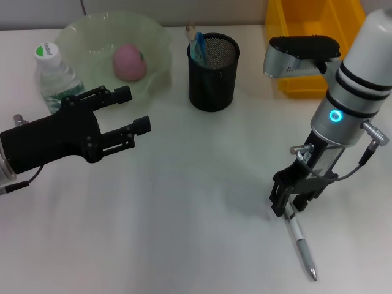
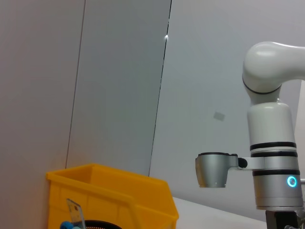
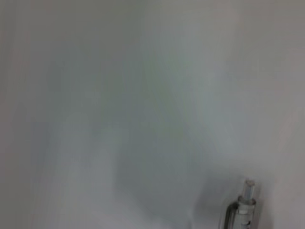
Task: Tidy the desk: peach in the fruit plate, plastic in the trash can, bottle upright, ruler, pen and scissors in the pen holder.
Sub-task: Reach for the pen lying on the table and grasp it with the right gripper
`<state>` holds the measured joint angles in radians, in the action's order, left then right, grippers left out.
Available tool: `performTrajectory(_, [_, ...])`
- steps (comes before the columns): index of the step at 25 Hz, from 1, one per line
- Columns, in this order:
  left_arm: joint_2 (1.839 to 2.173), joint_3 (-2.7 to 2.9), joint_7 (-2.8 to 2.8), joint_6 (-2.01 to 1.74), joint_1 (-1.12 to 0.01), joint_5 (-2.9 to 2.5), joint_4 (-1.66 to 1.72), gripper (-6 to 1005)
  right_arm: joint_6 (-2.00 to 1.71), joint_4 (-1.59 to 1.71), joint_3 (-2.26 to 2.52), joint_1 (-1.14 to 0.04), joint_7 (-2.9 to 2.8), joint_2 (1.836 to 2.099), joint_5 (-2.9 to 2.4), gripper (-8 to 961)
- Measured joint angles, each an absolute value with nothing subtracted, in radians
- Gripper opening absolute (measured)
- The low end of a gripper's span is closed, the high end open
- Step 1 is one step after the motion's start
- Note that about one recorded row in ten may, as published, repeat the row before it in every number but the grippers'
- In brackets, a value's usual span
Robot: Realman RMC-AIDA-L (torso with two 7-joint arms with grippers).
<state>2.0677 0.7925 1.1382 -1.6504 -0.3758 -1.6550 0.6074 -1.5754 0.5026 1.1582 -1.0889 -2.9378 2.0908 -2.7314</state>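
Note:
A silver pen (image 1: 301, 245) lies on the white table at the front right. My right gripper (image 1: 288, 205) points down over the pen's upper end, low at the table. That pen end (image 3: 244, 207) also shows in the right wrist view. My left gripper (image 1: 135, 109) hovers open and empty at the left, in front of the fruit plate (image 1: 158, 38). The pink peach (image 1: 128, 61) lies in the plate. The bottle (image 1: 54, 76) stands upright beside the plate. The black mesh pen holder (image 1: 212, 76) holds the ruler (image 1: 190, 29) and blue-handled scissors (image 1: 198, 44). The plastic is out of view.
A yellow bin (image 1: 309, 43) stands at the back right, behind my right arm. The left wrist view shows the same yellow bin (image 2: 114, 193), the ruler tip (image 2: 74, 213) and my right arm (image 2: 271, 167) against a grey wall.

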Motion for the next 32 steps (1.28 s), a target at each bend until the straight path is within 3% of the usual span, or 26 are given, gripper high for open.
performTrajectory(17, [2.068, 0.796, 1.138, -1.655, -0.370, -1.655, 0.607, 724, -1.569, 0.494, 1.159, -1.085, -2.939, 2.091, -2.737, 437])
performTrajectory(26, [2.066, 0.793, 1.127, -1.654, -0.378, -1.655, 0.584, 724, -1.569, 0.494, 1.172, -1.085, -2.939, 2.089, -2.736, 343])
performTrajectory(32, [2.066, 0.793, 1.127, -1.652, -0.381, -1.655, 0.584, 724, -1.560, 0.494, 1.197, -1.090, -2.941, 2.090, -2.733, 349])
